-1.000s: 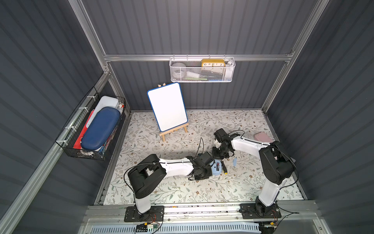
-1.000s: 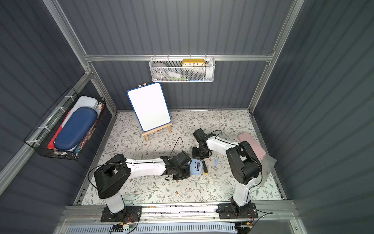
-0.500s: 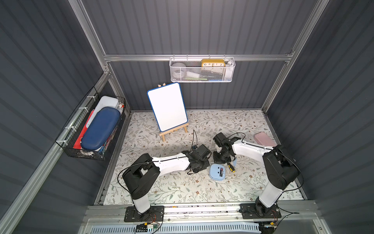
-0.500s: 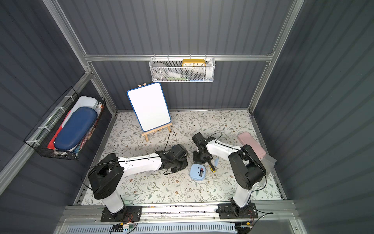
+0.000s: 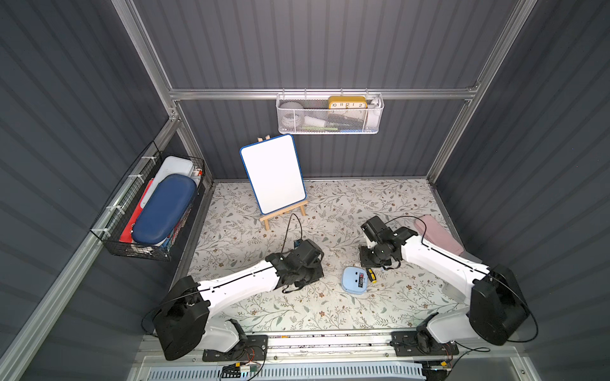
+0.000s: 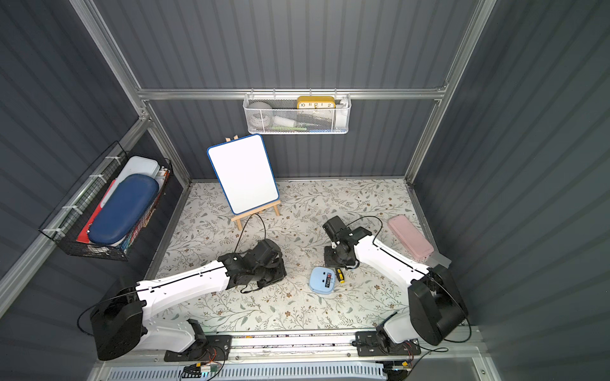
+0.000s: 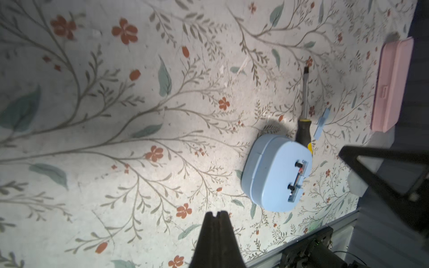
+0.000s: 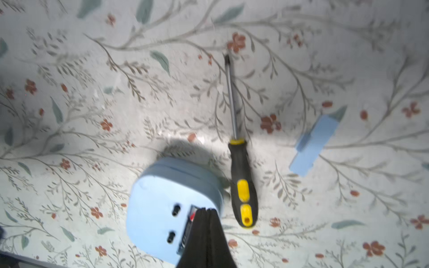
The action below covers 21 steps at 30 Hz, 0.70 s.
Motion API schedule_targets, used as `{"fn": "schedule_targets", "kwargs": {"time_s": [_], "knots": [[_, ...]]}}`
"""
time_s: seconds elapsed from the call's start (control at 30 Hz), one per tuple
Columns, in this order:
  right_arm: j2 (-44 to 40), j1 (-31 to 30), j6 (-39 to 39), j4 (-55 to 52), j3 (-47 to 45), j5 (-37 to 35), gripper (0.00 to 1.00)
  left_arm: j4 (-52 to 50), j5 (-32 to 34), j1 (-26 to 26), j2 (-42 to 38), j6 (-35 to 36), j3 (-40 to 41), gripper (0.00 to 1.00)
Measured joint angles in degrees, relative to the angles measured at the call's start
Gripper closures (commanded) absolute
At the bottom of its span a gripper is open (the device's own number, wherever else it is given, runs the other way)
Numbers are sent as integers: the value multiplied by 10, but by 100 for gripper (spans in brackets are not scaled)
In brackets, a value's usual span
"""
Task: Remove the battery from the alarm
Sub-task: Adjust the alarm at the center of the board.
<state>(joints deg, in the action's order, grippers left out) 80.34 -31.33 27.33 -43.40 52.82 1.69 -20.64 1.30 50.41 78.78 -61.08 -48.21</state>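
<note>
Left gripper (image 7: 216, 214) closed, fingers pressed together, nothing between them, above the floral mat (image 7: 116, 116) clear of the alarm (image 7: 276, 174). Right gripper (image 8: 205, 212) likewise closed and empty, its tip seen in the right wrist view over the slot edge of the alarm (image 8: 171, 208); contact cannot be told.

Alarm face down on the mat, blue back up, lying between the two arms in both top views (image 5: 355, 279) (image 6: 321, 279). Open slot in that back, with a dark cylinder bearing a red mark inside it, the battery (image 6: 328, 279), seen also in the other top view (image 5: 361, 279). Two small black knobs beside the slot.

Just beside the alarm, a screwdriver (image 8: 241, 183) with black-and-yellow handle, handle end near the alarm's edge, shaft pointing away. Beyond the screwdriver from the alarm, a small light-blue flat piece (image 8: 313, 145) lying on the mat. Farther out from the alarm, a pink case (image 6: 409, 240) near the mat's edge.
</note>
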Motion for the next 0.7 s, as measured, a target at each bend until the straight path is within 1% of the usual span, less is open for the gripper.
{"fn": "schedule_targets", "kwargs": {"time_s": [0.1, 0.27, 0.4, 0.6, 0.7], "knots": [[-18, -9, 16, -15, -43, 0, 100, 13, -2, -25, 2, 21, 0, 100], [-19, -35, 38, -12, -81, 1, 100, 33, -19, -27, 36, 43, -6, 100], [-3, -47, 48, 14, -85, 4, 100, 40, -27, -27, 47, 50, -7, 100], [31, -56, 55, 49, -86, 10, 100, 43, -27, -27, 41, 52, -7, 100], [42, -73, 63, 54, -80, 18, 100, 43, -26, -27, 36, 52, -7, 100]]}}
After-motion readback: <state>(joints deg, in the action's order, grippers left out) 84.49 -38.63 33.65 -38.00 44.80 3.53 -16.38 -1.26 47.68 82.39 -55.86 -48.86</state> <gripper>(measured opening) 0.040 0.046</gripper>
